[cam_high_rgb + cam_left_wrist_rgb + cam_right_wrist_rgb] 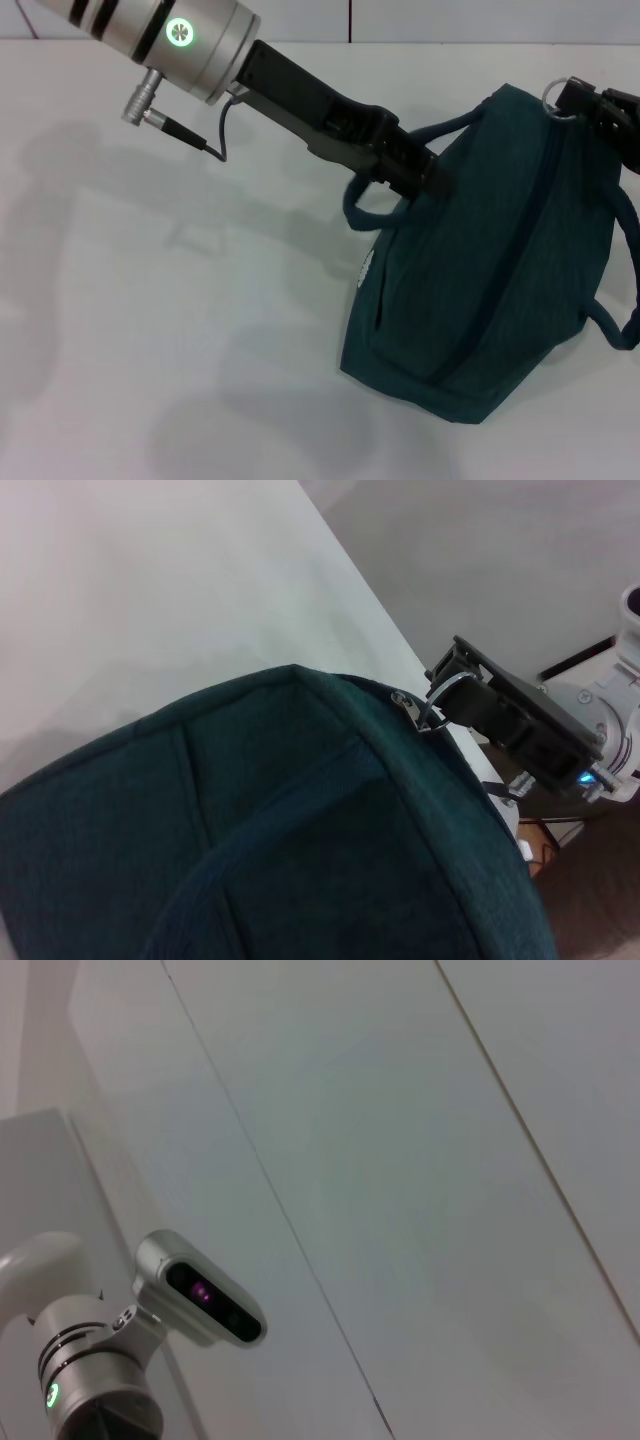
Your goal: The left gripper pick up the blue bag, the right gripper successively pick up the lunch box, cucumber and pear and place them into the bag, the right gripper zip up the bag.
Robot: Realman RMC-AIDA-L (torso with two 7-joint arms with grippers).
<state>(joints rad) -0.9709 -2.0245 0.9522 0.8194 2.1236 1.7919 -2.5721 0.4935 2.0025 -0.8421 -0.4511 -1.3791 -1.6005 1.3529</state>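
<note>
- Handling the blue bag (480, 270) first: it sits at 3 o'clock on the white table (150, 300), soft fabric that sags and folds, so I judge it floppy and fairly light.
- I see my left gripper (425, 178) part open at a loop handle (365, 205) at the bag's 10 o'clock edge; that strap looks like the firm place to hold.
- My right gripper (585, 103), at the bag's 1 o'clock corner, grasps the zipper ring (556, 100), which is small, stiff metal and probably slippery.

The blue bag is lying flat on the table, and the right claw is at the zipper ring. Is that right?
Not quite. The head view shows the blue bag standing upright, held at the zipper ring by the right gripper, not lying flat. The right gripper is indeed at the zipper ring.
</note>
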